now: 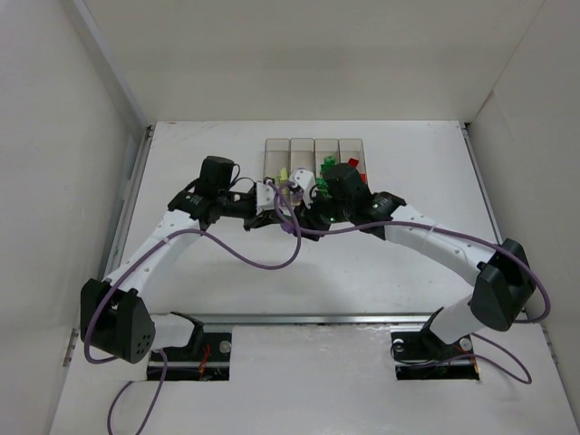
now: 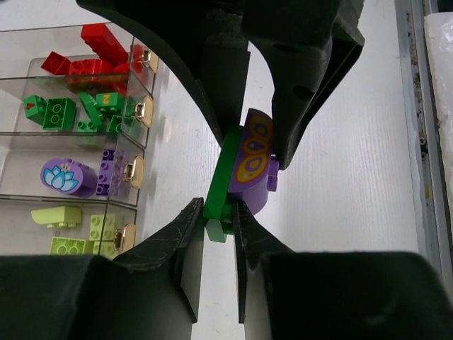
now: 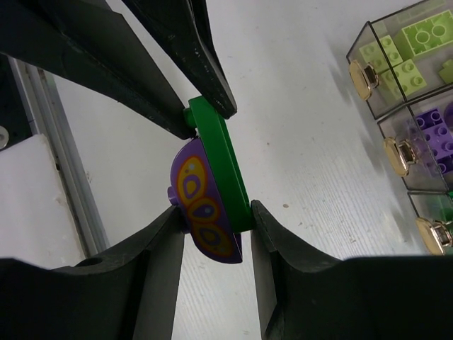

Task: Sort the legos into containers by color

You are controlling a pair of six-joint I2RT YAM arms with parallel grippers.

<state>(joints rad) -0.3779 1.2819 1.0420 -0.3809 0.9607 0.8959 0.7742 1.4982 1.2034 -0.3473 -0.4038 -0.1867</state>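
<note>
Jaws of our left gripper (image 2: 216, 210) pinch tight on the green lego (image 2: 221, 166); jaws of our right gripper (image 3: 216, 209) clamp across it and the attached purple lego (image 2: 251, 166), over the table (image 2: 354, 177), just near of the containers (image 2: 21, 185).

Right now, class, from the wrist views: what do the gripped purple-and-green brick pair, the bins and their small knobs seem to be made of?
Brick pair: glossy moulded plastic, highlights and printed yellow ovals. Bins: clear hard plastic, see-through walls. Knobs: probably brass-toned metal or plated plastic, mirror-bright glints.
</note>
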